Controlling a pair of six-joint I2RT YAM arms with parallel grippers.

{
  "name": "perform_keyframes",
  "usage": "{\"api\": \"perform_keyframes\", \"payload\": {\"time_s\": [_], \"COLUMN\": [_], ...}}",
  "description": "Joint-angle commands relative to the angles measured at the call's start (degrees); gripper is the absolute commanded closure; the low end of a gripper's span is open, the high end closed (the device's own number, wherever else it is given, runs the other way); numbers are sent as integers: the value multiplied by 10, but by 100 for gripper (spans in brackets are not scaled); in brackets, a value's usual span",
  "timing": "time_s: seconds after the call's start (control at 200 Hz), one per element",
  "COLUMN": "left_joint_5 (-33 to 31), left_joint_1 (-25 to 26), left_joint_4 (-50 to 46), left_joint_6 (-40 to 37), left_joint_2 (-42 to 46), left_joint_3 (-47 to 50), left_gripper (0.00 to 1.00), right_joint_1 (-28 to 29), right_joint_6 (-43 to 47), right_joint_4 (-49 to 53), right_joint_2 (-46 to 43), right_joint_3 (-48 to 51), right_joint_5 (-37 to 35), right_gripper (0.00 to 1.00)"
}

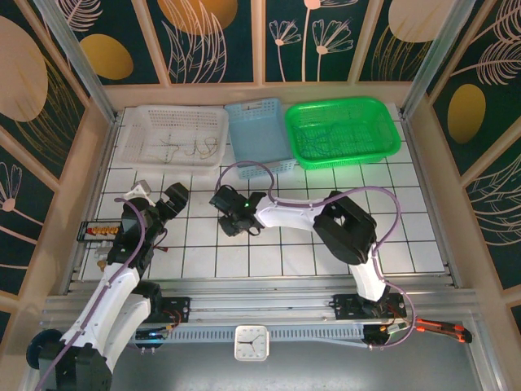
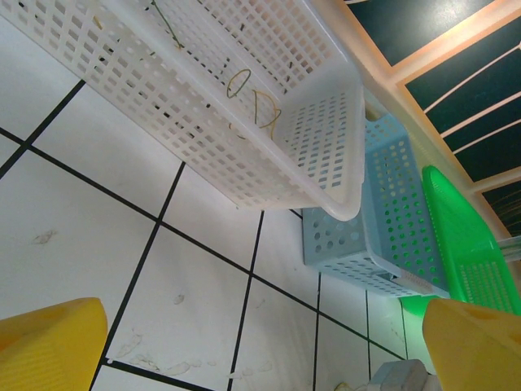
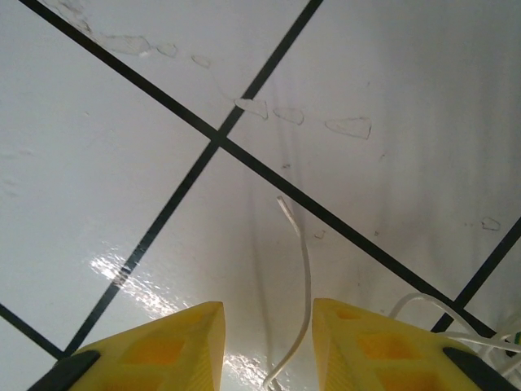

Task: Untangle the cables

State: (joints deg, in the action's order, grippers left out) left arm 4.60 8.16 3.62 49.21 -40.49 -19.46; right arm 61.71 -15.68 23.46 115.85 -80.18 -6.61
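A thin white cable lies on the white tiles and runs up between the yellow fingers of my right gripper. The jaws stand apart and neither pad touches it. More white loops curl at the right edge of that view. From above, my right gripper hangs low over the table's middle and hides the cable under it. Thin yellowish cables lie in the white basket, as the left wrist view also shows. My left gripper is wide open over bare tiles, near the table's left side.
A blue basket and a green basket stand along the back beside the white one. A small white block sits by the left gripper. A black terminal strip with a red wire lies at the left edge.
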Motion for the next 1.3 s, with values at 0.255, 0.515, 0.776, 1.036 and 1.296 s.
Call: {"api": "perform_keyframes", "payload": {"time_s": [0.255,0.515,0.776,1.036,1.296], "left_joint_5": [-1,-1,32,95,144], "left_joint_1": [1,1,2,5,44], "left_joint_4": [4,3,24,82,162], "left_joint_6": [7,5,-14,-35,-49], "left_joint_2": [7,7,1,-22,-48], "left_joint_3": [-15,-17,-32,-63,-70], "left_gripper": [1,1,1,1,1], "right_joint_1": [-1,-2,-7,-47,-99], "right_joint_6": [-16,-10,-14,-38,-71], "right_joint_4": [2,1,3,-22,-50], "right_joint_2": [33,20,-69,-197,-307], "right_joint_3": [13,9,-16,-27,-29], "right_joint_5": [-12,-3,20,46,54], "right_gripper": [68,100,100,100,100]}}
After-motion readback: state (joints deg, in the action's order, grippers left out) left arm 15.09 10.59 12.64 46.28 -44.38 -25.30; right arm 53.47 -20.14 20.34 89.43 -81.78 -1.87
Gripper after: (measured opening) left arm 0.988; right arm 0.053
